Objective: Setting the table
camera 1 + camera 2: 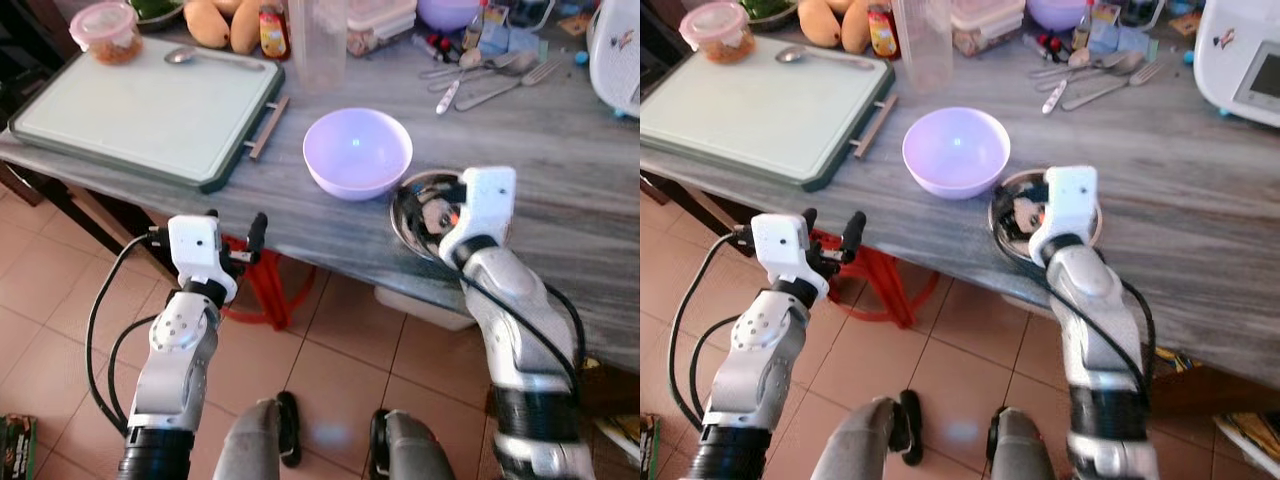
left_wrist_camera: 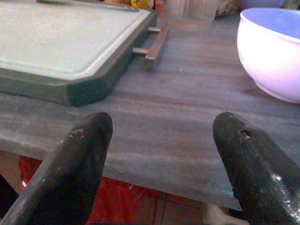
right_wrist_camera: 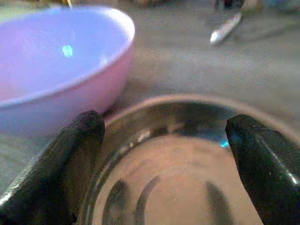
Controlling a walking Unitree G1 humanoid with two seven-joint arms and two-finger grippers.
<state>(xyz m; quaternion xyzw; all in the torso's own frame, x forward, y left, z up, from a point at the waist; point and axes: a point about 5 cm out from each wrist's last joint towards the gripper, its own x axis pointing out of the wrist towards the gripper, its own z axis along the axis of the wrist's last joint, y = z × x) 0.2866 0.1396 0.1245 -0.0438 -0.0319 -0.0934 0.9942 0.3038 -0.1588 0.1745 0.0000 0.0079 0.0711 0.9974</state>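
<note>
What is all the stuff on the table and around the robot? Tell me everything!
Bowl: 1, lilac, table middle.
Metal bowl: 1, silver, beside the lilac one, at the table edge.
Cutting board: 1, pale green, table's left.
Spoon: 1, silver, on the board.
Tub: 1, pink lid, board's far corner.
Cutlery: several, silver, far side.
Left pincer: open, before the table edge.
Right pincer: open, over the metal bowl.

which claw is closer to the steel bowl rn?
Right. The right claw hangs open directly over the steel bowl. The left claw is open off the table edge, left of the lilac bowl.
</note>
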